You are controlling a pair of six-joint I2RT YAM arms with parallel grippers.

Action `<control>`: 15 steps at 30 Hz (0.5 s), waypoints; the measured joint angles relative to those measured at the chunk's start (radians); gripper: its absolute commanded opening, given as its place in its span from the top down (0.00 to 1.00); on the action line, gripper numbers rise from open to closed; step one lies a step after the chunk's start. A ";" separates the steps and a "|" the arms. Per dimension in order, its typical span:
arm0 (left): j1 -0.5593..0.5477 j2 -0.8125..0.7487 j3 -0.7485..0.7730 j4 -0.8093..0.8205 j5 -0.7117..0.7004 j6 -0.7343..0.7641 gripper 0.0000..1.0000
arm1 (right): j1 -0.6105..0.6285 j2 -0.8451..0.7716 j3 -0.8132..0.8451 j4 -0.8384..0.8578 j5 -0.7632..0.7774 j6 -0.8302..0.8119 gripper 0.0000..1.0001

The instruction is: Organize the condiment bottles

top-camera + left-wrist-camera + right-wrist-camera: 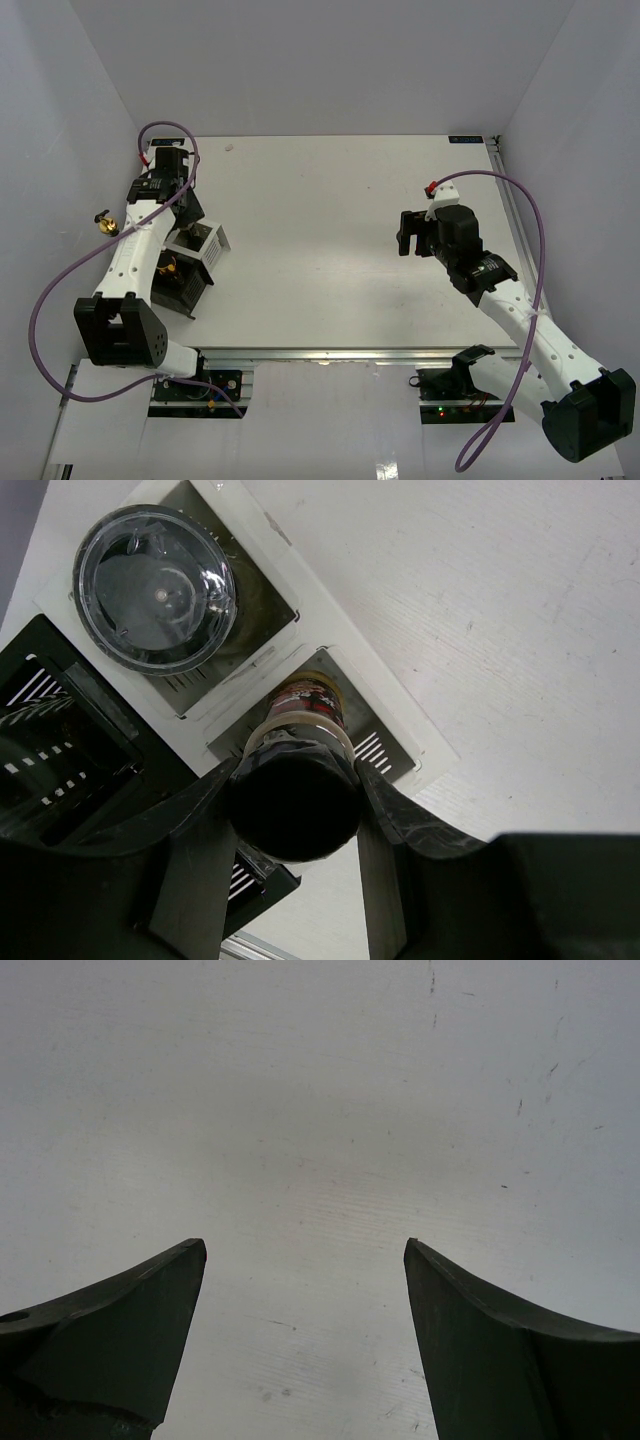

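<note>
**Left pincer.** The left pincer (296,805) is closed on the cap of the slim dark bottle (308,702), one finger on each side of the cap.

**Slim dark bottle.** It has a black round cap, a pale band directly below the cap, and a red and yellow label on a dark body. The bottle is upright, with its lower end inside a white compartment of the rack (300,610). The compartment floor is slotted. Whether the base rests on that floor cannot be determined.

**Squat clear jar.** The squat clear jar (155,588) sits in the adjoining white compartment. Viewed from above, it shows a round grey lid with glossy reflections. The jar and the slim bottle are separated by the white partition and do not touch.

**Gold-capped bottle.** In the overhead view, the gold-capped bottle (102,221) appears only as a small gold cap on the outer side of the left arm. Its clear body cannot be made out.

**Rack position.** The rack (212,245) stands on the left part of the surface (320,220), under the left arm.

**Right pincer.** The right pincer (305,1340) is open, fingers wide apart, holding nothing. It hangs over bare surface on the right side, well apart from the rack.
</note>
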 measured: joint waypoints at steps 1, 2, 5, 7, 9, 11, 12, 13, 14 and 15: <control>0.000 0.000 -0.003 0.003 0.000 0.000 1.00 | 0.000 0.000 0.000 0.000 0.000 0.000 0.13; 0.000 0.000 -0.005 0.006 0.000 0.000 1.00 | 0.000 0.000 0.000 0.000 0.000 0.000 0.13; 0.000 0.000 -0.008 0.012 0.002 0.002 0.88 | 0.000 0.000 0.000 0.000 0.000 0.000 0.13; 0.000 0.000 -0.009 0.015 0.005 0.005 0.81 | 0.000 0.000 0.000 0.000 0.000 0.000 0.13; 0.000 0.001 -0.011 0.019 0.008 0.010 0.76 | 0.000 0.000 0.000 0.001 -0.001 0.000 0.13; 0.000 0.001 -0.016 0.026 0.010 0.012 0.67 | 0.000 0.000 0.000 0.001 -0.001 0.000 0.13; 0.001 0.002 -0.020 0.030 0.011 0.013 0.61 | 0.000 0.000 0.000 0.001 -0.001 0.000 0.13; 0.001 0.003 -0.026 0.035 0.012 0.014 0.55 | 0.000 0.000 0.000 0.001 -0.001 0.000 0.13; 0.001 0.003 -0.032 0.041 0.013 0.016 0.51 | 0.000 0.000 0.000 0.001 -0.001 0.000 0.13; 0.001 0.003 -0.040 0.047 0.015 0.016 0.48 | 0.000 0.000 0.000 0.001 -0.001 0.000 0.13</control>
